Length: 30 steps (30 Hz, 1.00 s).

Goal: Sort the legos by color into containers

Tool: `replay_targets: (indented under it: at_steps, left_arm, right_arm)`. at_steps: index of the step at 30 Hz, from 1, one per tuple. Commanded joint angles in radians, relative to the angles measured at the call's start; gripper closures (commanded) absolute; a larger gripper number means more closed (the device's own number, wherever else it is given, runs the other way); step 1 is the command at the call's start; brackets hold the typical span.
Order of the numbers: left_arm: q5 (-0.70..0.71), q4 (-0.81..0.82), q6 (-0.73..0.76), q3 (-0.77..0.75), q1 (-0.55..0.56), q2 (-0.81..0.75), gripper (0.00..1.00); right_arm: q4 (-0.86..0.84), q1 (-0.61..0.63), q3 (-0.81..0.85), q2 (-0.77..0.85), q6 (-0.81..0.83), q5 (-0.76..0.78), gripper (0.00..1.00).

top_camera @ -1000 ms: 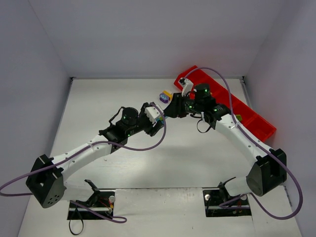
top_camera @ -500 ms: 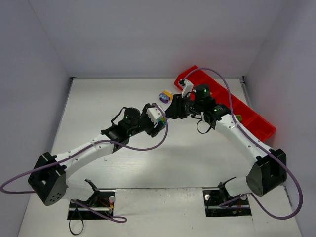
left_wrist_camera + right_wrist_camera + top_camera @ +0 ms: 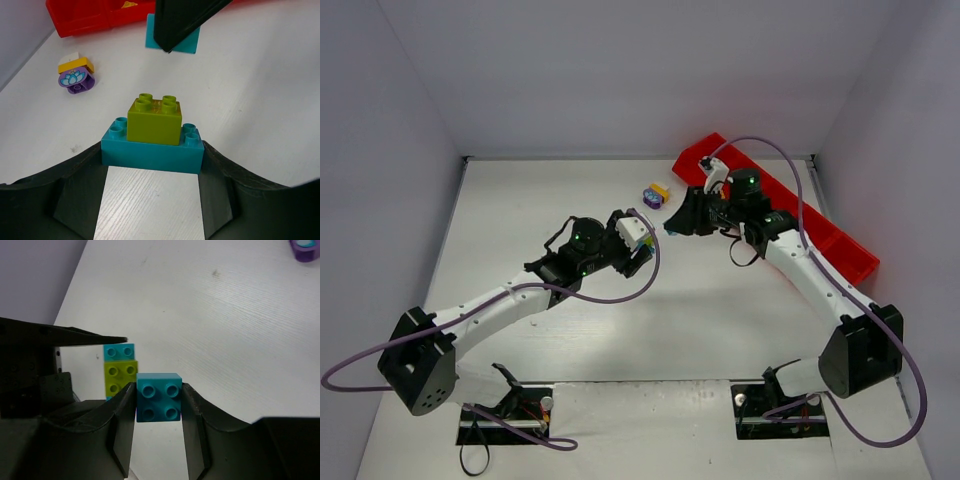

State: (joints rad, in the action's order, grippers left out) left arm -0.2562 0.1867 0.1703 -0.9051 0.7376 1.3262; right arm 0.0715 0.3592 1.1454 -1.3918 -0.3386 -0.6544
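Sorting step, I think: right fingers (image 3: 192, 412) pinch a small blue brick (image 3: 159, 397) above the table (image 3: 240, 330); left fingers (image 3: 82, 180) clamp a long blue brick (image 3: 152, 156) with a green brick (image 3: 154, 120) on top. Next, carry the small one to the red tray (image 3: 850, 258).

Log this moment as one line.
left gripper: shut on long cyan brick, lime brick stacked on top | right gripper: shut on square cyan brick, apart from stack | purple and yellow bricks: loose on table

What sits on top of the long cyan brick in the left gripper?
A lime green brick, centered on it. The long cyan brick shows its end studs; those beneath are covered.
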Motion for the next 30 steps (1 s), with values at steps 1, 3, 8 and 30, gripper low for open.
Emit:
replay_targets:
  at_steps: [1,3,8,30]
  left_arm:
    - [0.011,0.057,-0.011,-0.035,-0.004,-0.015,0.8]
    - [0.021,0.043,-0.017,-0.038,-0.004,-0.016,0.8]
    - [0.037,0.02,-0.052,-0.04,-0.007,-0.025,0.8]
    - [-0.029,0.014,-0.049,0.011,-0.009,-0.081,0.8]
  right_arm:
    - [-0.006,-0.054,-0.018,0.071,0.001,0.122,1.0]
    - [0.049,-0.122,-0.039,0.089,-0.005,0.289,1.0]
    - [0.148,-0.284,-0.111,0.134,-0.03,0.634,1.0]
    - [0.203,-0.75,-0.059,-0.074,-0.074,1.02,0.92]
